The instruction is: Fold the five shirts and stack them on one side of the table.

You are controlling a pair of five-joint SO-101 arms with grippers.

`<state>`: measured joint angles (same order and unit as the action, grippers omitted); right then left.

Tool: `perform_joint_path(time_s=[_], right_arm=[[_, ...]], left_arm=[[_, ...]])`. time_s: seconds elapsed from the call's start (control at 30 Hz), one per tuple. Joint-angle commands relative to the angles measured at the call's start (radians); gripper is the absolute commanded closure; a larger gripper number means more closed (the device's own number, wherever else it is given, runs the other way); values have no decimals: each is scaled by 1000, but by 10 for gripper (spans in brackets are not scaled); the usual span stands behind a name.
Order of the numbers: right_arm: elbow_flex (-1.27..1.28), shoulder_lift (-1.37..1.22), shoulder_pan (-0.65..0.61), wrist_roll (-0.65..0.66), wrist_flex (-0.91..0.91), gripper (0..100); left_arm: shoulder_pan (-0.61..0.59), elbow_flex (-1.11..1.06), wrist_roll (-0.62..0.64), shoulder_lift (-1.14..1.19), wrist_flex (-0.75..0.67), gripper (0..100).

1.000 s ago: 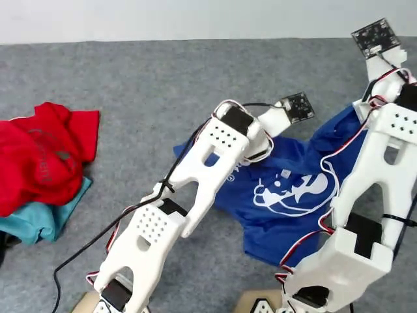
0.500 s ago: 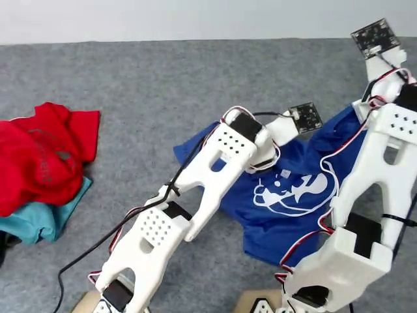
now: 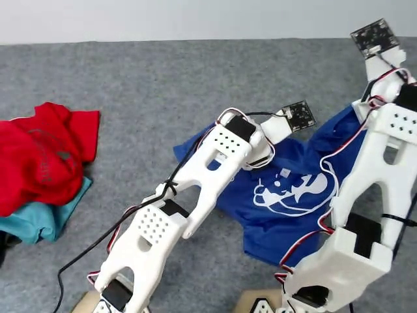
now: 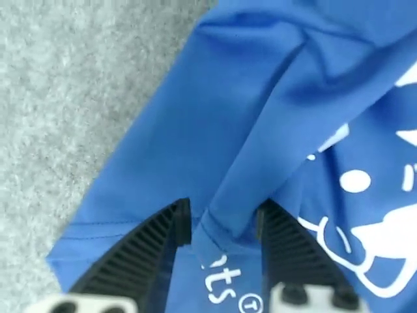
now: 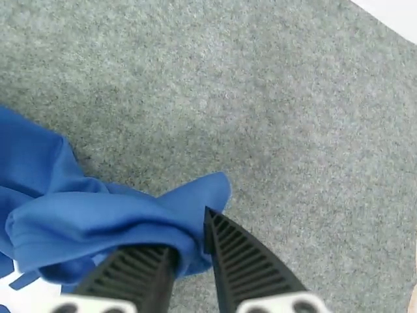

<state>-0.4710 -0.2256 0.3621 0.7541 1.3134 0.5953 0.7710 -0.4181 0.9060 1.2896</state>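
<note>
Your left gripper (image 4: 225, 212) has its fingers part open astride a raised ridge of the blue shirt (image 4: 215, 111), close beside the white print. That ridge runs straight away from the fingers, so a pull along it would slide more than lift.

Farther out, your right gripper (image 5: 190, 233) has its fingers pressed together on a bunched edge of the same shirt, right where the cloth ends and the grey table (image 5: 260, 98) begins. The shirt lies spread between the two grippers, its long axis running from one to the other.

Farthest off, well apart on the left arm's side, the red shirt (image 3: 39, 156) lies on a teal shirt (image 3: 39, 218). The left arm is nearer that pile.
</note>
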Motion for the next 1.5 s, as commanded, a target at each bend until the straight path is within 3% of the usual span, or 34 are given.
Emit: perform_joint_path(time_s=[0.0,0.43,0.67,1.07,1.2,1.47], right_arm=[[-6,22,-8,-9,5,990],[-6,56,-8,-9,5,990],[-6,90,-4,-9,15,990],[-6,329,8,-9,82,990],[-6,452,28,-9,104,990],[-6,704,71,-5,97,990]], left_arm=[[-3,1,-8,-11,-20,833],[5,-2,-54,-9,-12,994],[-2,88,-51,-46,81,994],[-169,674,91,-245,457,994],[-250,783,92,-354,465,994],[-371,788,87,-631,465,994]])
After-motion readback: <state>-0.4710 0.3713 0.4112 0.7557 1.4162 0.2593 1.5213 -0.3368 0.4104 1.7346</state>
